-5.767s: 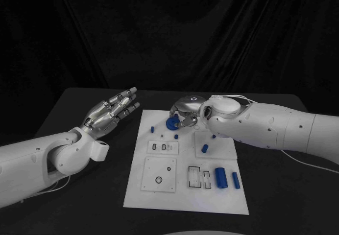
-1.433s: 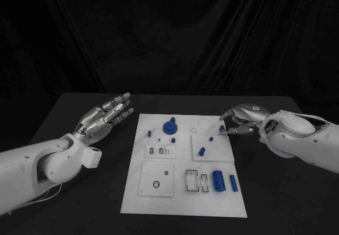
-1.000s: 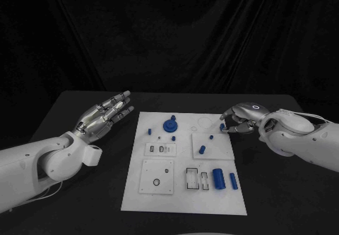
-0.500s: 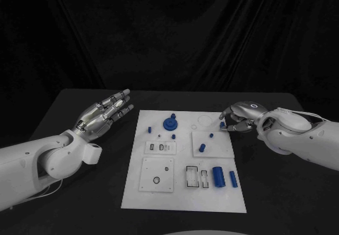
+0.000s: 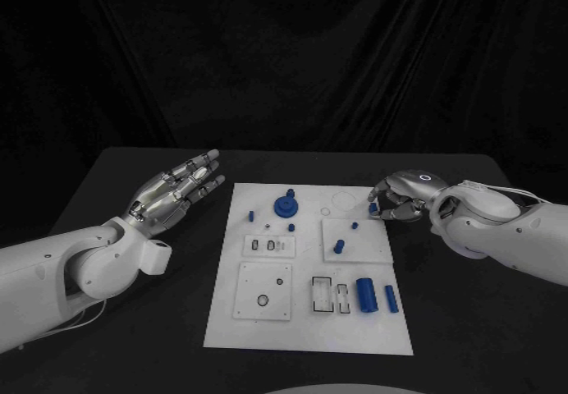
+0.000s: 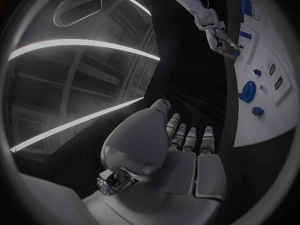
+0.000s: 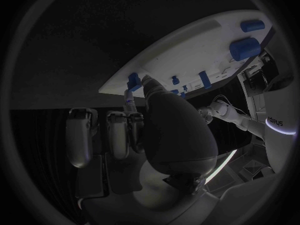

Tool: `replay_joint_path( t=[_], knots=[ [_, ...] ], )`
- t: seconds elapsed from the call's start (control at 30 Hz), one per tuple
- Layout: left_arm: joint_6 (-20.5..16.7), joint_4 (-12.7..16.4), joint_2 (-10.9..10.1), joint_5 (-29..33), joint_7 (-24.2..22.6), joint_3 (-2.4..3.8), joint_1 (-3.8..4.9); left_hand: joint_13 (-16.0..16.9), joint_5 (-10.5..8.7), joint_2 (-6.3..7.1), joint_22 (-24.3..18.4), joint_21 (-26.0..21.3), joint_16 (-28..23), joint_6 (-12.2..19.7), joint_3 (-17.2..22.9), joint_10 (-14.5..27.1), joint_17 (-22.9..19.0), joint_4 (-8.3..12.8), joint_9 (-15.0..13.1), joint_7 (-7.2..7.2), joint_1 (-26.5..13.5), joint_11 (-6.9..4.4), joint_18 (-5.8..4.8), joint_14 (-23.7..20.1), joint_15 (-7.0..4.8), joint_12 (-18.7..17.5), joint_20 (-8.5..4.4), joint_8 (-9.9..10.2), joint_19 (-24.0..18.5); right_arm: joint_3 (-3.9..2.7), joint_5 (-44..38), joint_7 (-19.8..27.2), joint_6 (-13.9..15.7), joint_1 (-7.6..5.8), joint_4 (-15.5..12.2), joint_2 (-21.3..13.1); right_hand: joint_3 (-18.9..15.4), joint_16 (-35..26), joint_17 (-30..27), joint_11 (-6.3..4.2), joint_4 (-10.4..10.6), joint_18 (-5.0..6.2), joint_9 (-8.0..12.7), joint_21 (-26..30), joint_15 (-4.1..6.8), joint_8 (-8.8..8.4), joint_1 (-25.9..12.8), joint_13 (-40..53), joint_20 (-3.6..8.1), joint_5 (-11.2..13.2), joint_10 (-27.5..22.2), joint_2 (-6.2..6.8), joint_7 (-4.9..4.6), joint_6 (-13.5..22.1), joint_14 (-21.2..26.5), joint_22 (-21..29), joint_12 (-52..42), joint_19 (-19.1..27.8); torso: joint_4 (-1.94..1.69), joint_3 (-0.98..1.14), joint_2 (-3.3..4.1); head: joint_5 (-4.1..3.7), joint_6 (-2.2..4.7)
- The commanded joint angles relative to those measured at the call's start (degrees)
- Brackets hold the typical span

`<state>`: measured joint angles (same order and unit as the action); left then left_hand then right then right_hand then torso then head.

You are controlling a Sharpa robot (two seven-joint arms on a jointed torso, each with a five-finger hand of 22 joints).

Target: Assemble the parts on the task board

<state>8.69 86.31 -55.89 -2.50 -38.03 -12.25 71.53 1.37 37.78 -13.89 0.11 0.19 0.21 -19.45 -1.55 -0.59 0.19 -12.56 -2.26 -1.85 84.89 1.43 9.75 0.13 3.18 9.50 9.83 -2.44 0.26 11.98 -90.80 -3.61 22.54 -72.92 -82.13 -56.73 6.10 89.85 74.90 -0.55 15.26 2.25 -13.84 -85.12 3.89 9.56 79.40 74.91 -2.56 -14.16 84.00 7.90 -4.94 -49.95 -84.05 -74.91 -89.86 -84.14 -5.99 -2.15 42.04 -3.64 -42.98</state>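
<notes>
The white task board lies in the middle of the black table. My right hand hovers at the board's far right edge, its thumb and a finger around a small blue part, not yet closed on it. The right wrist view shows that part at the fingertips, right by the board's edge. My left hand is raised left of the board, fingers apart and holding nothing. A round blue part stands at the far middle of the board. A thick blue cylinder and a thinner one lie near the right.
Small blue pegs stand on the board, with several empty slots nearer me. Seen from the left wrist, my own hand sits beside the board, my right hand beyond. Bare table flanks the board.
My right hand has left the round blue part at the far middle and moved to the board's right edge, where it is now still. The left hand has hardly moved.
</notes>
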Motion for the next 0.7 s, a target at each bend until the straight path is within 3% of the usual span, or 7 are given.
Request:
replay_joint_path(
  t=[0.03,0.23,0.7],
  knots=[
    [0.87,0.06,0.06,0.04,-0.49,0.05,-0.15,0.06,0.22,0.13,0.06,0.0,0.18,0.26,0.35,0.01,-0.03,0.05,-0.05,0.02,0.47,0.17,0.6,0.02,0.43,0.08,0.38,-0.11,-0.01,-0.02,-0.18,-1.41,-0.09,0.17,0.12,0.0,-0.21,0.15,15.1,0.15,-0.25,-0.88,-0.05,0.36,0.03,0.2,0.7,15.09,0.09,0.29,6.0,-0.02,0.0,-0.23,-5.95,-13.28,-0.14,-3.15,-0.02,0.01,0.02,0.0,-0.01],
    [0.94,0.1,0.1,0.04,-0.62,0.05,-0.29,0.06,0.22,0.15,0.07,0.01,0.18,0.28,0.39,0.02,-0.03,0.08,-0.05,0.03,0.47,0.14,0.59,0.02,0.45,0.06,0.39,-0.1,0.0,-0.02,-0.18,-1.38,0.54,0.23,0.22,0.01,-0.14,0.15,15.1,0.14,-0.47,-0.76,-0.4,0.83,0.02,0.69,1.02,15.09,0.08,0.09,6.0,-0.16,-0.01,-0.32,-5.95,-13.12,-0.14,-2.92,0.04,-0.02,-0.02,0.03,-0.19],
    [1.74,0.38,0.46,0.04,-0.35,0.05,-0.46,0.04,0.23,0.14,0.08,0.02,0.15,0.43,0.54,0.03,-0.04,0.16,-0.03,-0.01,0.47,0.1,0.59,0.01,0.49,-0.04,0.44,-0.07,0.01,-0.02,-0.18,-1.32,1.31,0.37,0.72,0.42,0.24,0.15,15.1,-0.03,-2.06,-0.56,-3.1,1.71,0.17,4.47,1.91,15.09,0.19,-5.28,6.0,-1.29,0.22,-0.28,-5.95,-12.85,-0.14,-2.52,0.01,-0.05,0.06,-0.21,-0.73]
  ],
)
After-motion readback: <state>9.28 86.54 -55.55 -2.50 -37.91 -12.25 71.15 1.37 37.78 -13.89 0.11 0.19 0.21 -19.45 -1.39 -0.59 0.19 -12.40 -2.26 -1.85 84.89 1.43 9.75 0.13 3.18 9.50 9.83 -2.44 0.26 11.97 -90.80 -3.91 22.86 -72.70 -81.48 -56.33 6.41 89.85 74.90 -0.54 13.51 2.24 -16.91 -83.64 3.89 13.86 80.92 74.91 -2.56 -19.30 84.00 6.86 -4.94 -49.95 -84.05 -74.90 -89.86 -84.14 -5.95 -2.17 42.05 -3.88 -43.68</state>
